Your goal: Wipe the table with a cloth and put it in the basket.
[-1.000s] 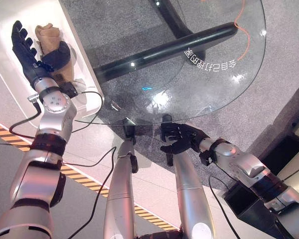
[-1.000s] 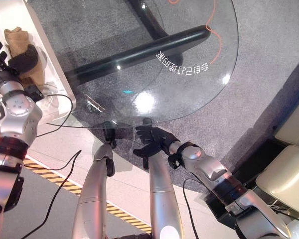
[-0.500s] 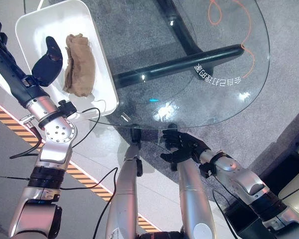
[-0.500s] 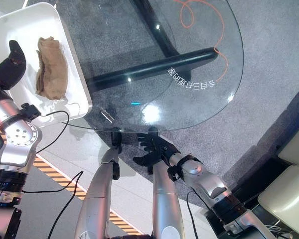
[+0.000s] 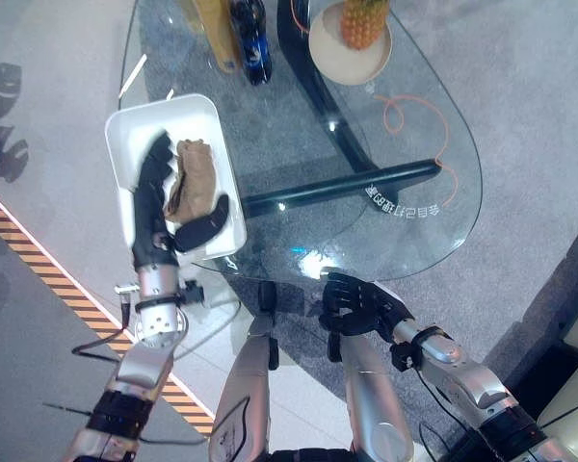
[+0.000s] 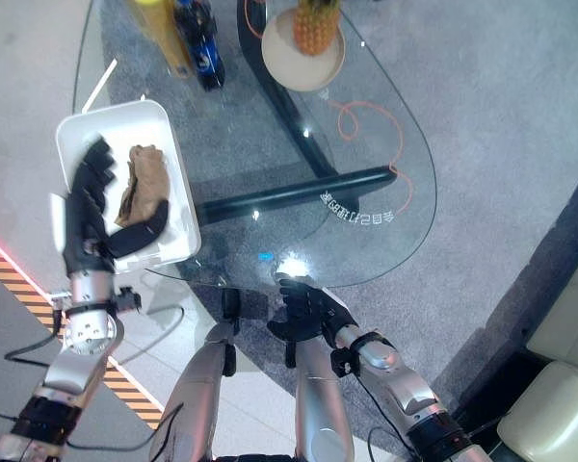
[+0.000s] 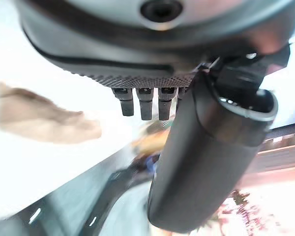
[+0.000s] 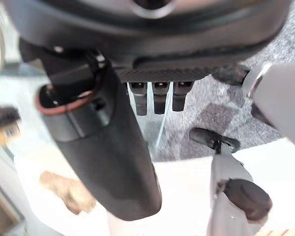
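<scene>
A tan cloth (image 5: 195,179) lies crumpled in the white basket (image 5: 149,120) at the glass table's (image 5: 414,202) left edge. My left hand (image 5: 157,207) hovers over the basket's near half, open, its fingers straight beside the cloth and its thumb (image 5: 208,224) spread over the cloth's near end. The left wrist view shows the cloth (image 7: 39,119) free on the white floor of the basket, past the fingers (image 7: 143,102). My right hand (image 5: 356,303) hangs at the table's near edge, fingers relaxed, holding nothing.
At the far end of the table stand a pineapple on a round plate (image 5: 352,34), a dark bottle (image 5: 252,43) and a yellow one (image 5: 217,34). An orange line (image 5: 414,120) loops across the glass. Striped tape (image 5: 39,260) marks the floor at left.
The camera has pulled back, so more of the table shows. My left hand has come in over the basket beside the cloth, still open. The right hand stays at the table's near edge.
</scene>
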You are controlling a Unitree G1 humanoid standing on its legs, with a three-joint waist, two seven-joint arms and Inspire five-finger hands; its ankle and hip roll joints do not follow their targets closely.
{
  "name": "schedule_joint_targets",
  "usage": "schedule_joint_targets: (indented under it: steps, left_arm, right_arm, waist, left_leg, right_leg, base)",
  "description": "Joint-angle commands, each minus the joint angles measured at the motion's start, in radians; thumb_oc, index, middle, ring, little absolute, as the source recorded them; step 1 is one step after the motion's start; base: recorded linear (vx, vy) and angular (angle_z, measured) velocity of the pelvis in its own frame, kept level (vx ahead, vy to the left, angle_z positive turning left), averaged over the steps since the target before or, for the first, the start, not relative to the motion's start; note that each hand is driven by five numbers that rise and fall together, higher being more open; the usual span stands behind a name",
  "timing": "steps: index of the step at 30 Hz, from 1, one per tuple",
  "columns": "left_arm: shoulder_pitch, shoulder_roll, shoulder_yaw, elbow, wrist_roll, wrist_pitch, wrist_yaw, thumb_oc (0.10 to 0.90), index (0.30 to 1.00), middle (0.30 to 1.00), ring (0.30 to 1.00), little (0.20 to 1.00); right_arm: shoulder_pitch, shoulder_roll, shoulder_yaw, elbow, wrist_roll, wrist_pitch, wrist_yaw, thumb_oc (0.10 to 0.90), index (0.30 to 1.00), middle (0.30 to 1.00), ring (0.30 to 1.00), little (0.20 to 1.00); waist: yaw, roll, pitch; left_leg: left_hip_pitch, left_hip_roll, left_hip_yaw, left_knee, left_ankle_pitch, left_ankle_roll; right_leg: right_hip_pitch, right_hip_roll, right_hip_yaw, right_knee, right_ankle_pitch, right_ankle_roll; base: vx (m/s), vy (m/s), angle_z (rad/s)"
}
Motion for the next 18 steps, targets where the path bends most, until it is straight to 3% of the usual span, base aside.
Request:
schedule_joint_targets:
  steps: [1, 4, 5, 8, 9, 18]
  left_arm:
    - [0.032, -0.018, 0.008, -0.015, -0.115, -0.051, -0.138, 0.800, 0.900, 0.900, 0.900, 0.900]
    - [0.082, -0.031, -0.021, 0.060, -0.089, -0.025, -0.195, 0.800, 0.900, 0.900, 0.900, 0.900]
    - [0.101, -0.048, -0.042, 0.136, -0.118, 0.024, -0.208, 0.800, 0.900, 0.900, 0.900, 0.900]
    - [0.115, -0.089, -0.061, 0.284, -0.153, 0.055, -0.241, 0.800, 0.900, 0.900, 0.900, 0.900]
    - [0.119, -0.121, -0.073, 0.383, -0.141, 0.104, -0.262, 0.800, 0.900, 0.900, 0.900, 0.900]
    - [0.078, -0.248, -0.082, 0.859, -0.126, 0.174, -0.333, 0.800, 0.900, 0.900, 0.900, 0.900]
  right_arm:
    - [0.101, 0.031, -0.035, 0.006, 0.002, -0.100, 0.053, 0.800, 0.900, 0.900, 0.900, 0.900]
    - [0.131, 0.055, -0.051, 0.097, 0.016, -0.121, 0.065, 0.800, 0.900, 0.900, 0.900, 0.900]
    - [0.137, 0.073, -0.055, 0.160, 0.031, -0.121, 0.057, 0.800, 0.900, 0.900, 0.900, 0.900]
    - [0.134, 0.108, -0.061, 0.266, 0.057, -0.119, 0.055, 0.800, 0.900, 0.900, 0.900, 0.900]
    - [0.126, 0.130, -0.064, 0.350, 0.041, -0.115, 0.051, 0.800, 0.900, 0.900, 0.900, 0.900]
    - [0.101, 0.215, -0.092, 0.748, -0.019, -0.143, 0.103, 0.800, 0.900, 0.900, 0.900, 0.900]
  waist:
    - [-0.001, 0.015, -0.093]
    - [0.002, 0.013, -0.141]
    - [0.003, 0.013, -0.175]
    - [0.002, 0.010, -0.221]
    - [0.001, 0.010, -0.256]
    - [-0.015, 0.016, -0.366]
  left_leg:
    - [0.095, -0.065, -0.035, -0.014, -0.080, 0.000]
    - [0.144, -0.057, -0.043, -0.050, -0.073, -0.006]
    - [0.174, -0.051, -0.046, -0.069, -0.069, -0.009]
    - [0.220, -0.043, -0.046, -0.095, -0.068, -0.013]
    - [0.248, -0.037, -0.044, -0.107, -0.069, -0.014]
    - [0.356, -0.018, -0.018, -0.136, -0.094, -0.012]
  right_leg:
    - [0.159, 0.017, -0.060, -0.083, -0.041, 0.031]
    - [0.225, 0.017, -0.069, -0.130, -0.031, 0.031]
    - [0.260, 0.017, -0.074, -0.155, -0.021, 0.032]
    - [0.309, 0.017, -0.079, -0.189, -0.015, 0.035]
    - [0.337, 0.019, -0.079, -0.207, -0.011, 0.035]
    - [0.436, 0.026, -0.062, -0.252, -0.016, 0.039]
  base:
    - [0.05, -0.169, 0.07]
    - [0.04, -0.128, 0.16]
    - [0.05, -0.111, 0.16]
    - [0.05, -0.090, 0.10]
    - [0.06, -0.062, 0.05]
    - [0.03, -0.017, 0.00]
